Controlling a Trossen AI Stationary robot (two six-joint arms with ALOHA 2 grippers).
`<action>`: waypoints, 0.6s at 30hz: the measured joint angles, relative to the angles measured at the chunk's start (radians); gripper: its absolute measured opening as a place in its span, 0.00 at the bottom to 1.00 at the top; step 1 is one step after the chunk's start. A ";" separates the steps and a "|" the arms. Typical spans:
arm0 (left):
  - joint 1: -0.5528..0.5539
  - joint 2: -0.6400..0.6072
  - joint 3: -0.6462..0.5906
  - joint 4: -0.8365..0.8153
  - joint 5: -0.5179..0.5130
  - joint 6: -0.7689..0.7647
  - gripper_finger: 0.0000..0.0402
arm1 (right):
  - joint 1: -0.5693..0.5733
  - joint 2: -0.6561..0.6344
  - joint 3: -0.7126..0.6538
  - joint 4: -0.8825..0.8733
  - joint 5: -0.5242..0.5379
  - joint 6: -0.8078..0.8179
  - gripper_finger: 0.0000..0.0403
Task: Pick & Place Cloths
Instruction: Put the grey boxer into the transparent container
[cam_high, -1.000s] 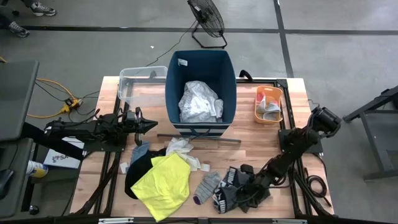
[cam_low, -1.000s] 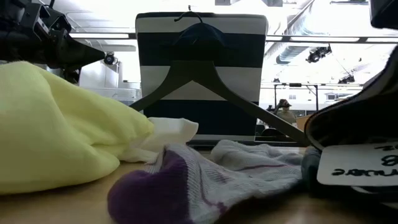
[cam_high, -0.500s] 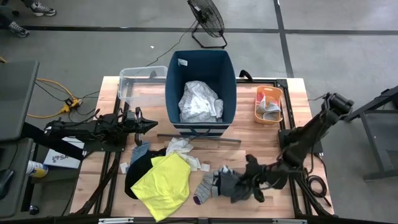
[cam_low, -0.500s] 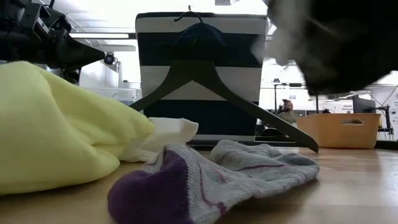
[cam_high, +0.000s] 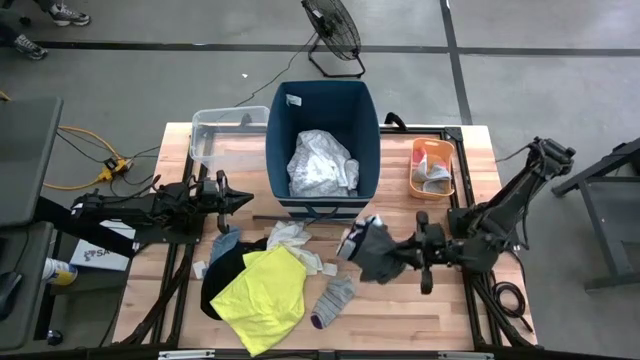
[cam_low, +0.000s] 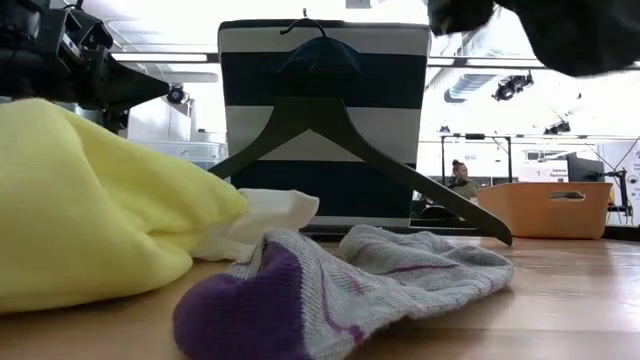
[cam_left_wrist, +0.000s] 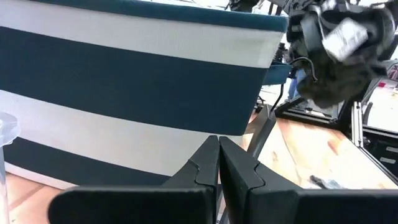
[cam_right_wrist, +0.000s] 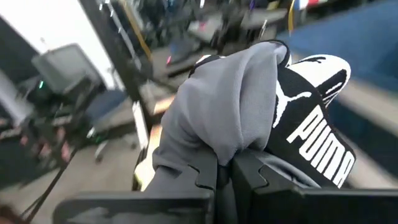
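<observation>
Now the right claw (cam_high: 400, 252) has the dark-grey and black garment (cam_high: 372, 248) off the counter (cam_high: 400, 310) — a second back it lay bunched at the front right edge, half a second back it was just rising, and it hangs clear in the air between the grey sock (cam_high: 333, 297) and the tall blue bin (cam_high: 323, 145). Right wrist view: fingers clamped tight on the grey fabric, white logo panel folded over beside them. Grip looks solid, nothing trailing on the wood that I can see

Near front, unchanged: neon-yellow shirt (cam_high: 262, 295) over a black piece (cam_high: 222, 272), sock just beside it, small white cloth (cam_high: 290, 238) behind them. So those are left to move

Left claw (cam_high: 243, 198) pinched shut on nothing, parked beside the bin's left front corner, same as before

Further back, the bin holds a white garment (cam_high: 320, 165); hanger (cam_low: 340, 130) hooked on its front wall. Judgement: lift done, next is carry over the rim and drop; needs height to clear the front wall and hanger
</observation>
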 joint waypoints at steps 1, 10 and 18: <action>0.000 0.000 0.000 0.000 0.000 0.000 0.03 | 0.000 -0.009 0.000 0.021 0.025 -0.032 0.01; 0.000 0.000 0.000 0.027 0.001 -0.163 0.03 | -0.059 -0.049 0.000 0.273 0.139 -0.311 0.01; 0.000 0.005 0.032 0.109 0.087 -0.191 0.03 | -0.199 -0.049 0.001 0.416 0.007 -0.400 0.01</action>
